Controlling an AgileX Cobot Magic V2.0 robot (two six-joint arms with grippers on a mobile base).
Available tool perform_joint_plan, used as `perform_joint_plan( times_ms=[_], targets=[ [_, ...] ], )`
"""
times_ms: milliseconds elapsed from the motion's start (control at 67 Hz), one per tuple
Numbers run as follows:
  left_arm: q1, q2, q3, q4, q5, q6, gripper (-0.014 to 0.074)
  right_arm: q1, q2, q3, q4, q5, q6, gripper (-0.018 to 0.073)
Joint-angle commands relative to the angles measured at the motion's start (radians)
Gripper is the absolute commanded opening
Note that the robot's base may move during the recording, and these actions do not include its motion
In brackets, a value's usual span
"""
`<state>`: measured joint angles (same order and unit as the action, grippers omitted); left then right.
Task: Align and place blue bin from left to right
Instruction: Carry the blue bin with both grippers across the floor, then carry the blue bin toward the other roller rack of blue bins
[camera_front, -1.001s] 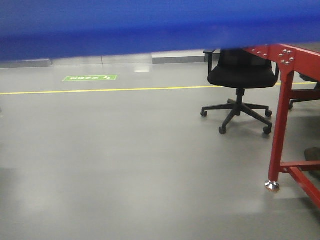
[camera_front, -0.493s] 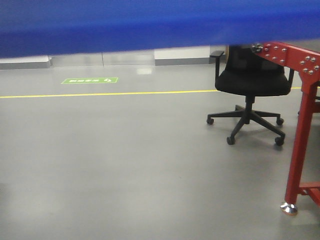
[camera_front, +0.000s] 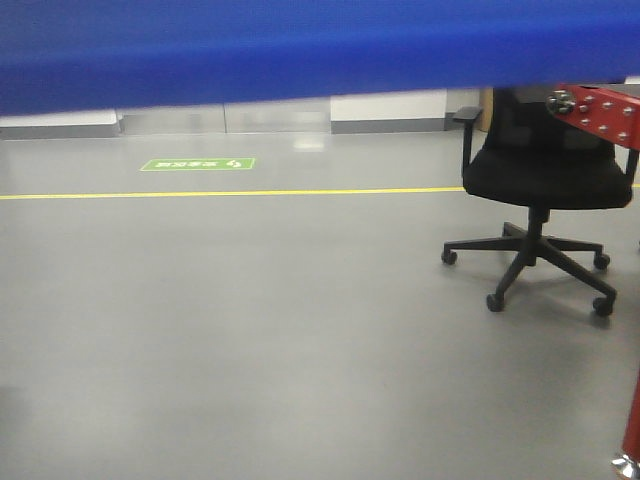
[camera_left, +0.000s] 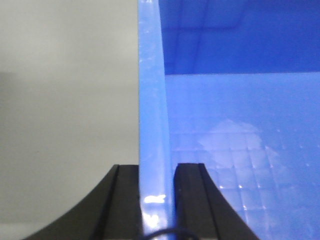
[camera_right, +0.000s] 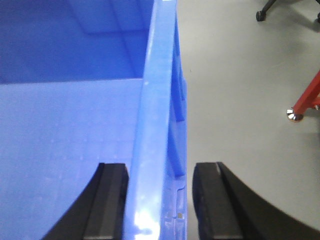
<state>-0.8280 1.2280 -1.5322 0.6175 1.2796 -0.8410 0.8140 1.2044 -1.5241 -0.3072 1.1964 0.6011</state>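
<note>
Starting at the left, the left gripper (camera_left: 156, 175) is seen clamped on one wall of the blue bin (camera_front: 300, 50), with a pad pressed to each face. The bin appears to be held clear of the grey floor (camera_front: 250, 330), its blurred bulk spanning the top of the front view. On the right, the right gripper (camera_right: 159, 175) is closed astride the opposite wall. Both grips should be held firm and level, and the office chair (camera_front: 545, 175) and red frame (camera_front: 600, 108) should be given room before the bin is lowered squarely.
</note>
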Motion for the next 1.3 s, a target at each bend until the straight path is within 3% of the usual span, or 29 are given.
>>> perform_joint_plan(
  times_ms=[0, 1284],
  targets=[
    [-0.015, -0.014, -0.01, -0.003, -0.073, 0.003, -0.0111, -0.002, -0.008, -0.009, -0.037, -0.083, 0.037, -0.007],
    [-0.015, -0.014, -0.01, -0.001, -0.073, 0.003, -0.0111, -0.002, -0.008, -0.009, -0.037, -0.083, 0.037, -0.007]
  ],
)
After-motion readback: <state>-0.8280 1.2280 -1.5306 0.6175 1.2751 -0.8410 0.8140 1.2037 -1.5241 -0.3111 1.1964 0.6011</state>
